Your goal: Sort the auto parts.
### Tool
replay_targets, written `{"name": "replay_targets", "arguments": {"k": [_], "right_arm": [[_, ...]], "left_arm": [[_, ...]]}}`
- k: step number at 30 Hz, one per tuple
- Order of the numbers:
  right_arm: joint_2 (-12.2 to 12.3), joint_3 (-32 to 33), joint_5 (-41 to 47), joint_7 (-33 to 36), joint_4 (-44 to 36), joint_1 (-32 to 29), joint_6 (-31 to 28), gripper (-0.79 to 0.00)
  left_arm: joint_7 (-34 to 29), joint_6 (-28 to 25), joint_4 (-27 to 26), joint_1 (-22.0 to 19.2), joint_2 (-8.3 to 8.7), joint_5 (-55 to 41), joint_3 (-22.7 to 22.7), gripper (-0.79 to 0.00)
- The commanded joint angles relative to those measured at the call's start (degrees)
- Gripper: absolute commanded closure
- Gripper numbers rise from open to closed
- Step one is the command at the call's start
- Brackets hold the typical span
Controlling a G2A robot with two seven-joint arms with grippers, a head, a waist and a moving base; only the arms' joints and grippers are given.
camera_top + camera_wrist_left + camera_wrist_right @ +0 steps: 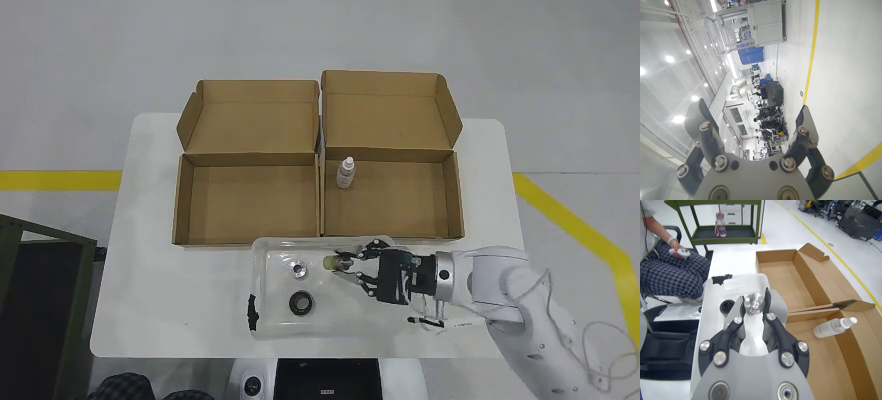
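A clear plastic tray (272, 322) lies at the table's front. In it are a silver round part (298, 268) and a black ring (301, 301), which in the right wrist view lies (727, 306) beside the fingers. My right gripper (341, 264) is over the tray's right half, its fingers touching both sides of a silver disc-shaped part (754, 303), pale at the fingertips from above (332, 262). My left gripper (753, 106) is open with nothing between its fingers, and it points out at the room.
Two open cardboard boxes stand side by side behind the tray, the left one (245, 205) bare inside. The right one (400, 205) holds a white spray bottle (345, 172) (832, 327). Black tape (251, 312) marks the tray's left end. A green cart (40, 300) stands left of the table.
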Motion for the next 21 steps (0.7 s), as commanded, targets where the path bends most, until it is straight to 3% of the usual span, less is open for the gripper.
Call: {"name": "replay_targets", "arguments": {"k": [1, 10, 21], "right_arm": [[0.0, 0.7, 0.4, -3.0, 0.7, -0.1, 0.2, 0.000], [-0.3, 2.2, 3.4, -12.7, 3.9, -0.5, 0.3, 0.000], [-0.6, 2.7, 4.0, -18.0, 5.8, -0.3, 0.4, 0.000]], "left_arm": [[0.0, 0.0, 0.0, 0.0, 0.00, 0.0, 0.0, -0.785], [0.0, 0.0, 0.0, 0.0, 0.00, 0.0, 0.0, -0.785], [0.0, 0.0, 0.0, 0.0, 0.00, 0.0, 0.0, -0.785]]}}
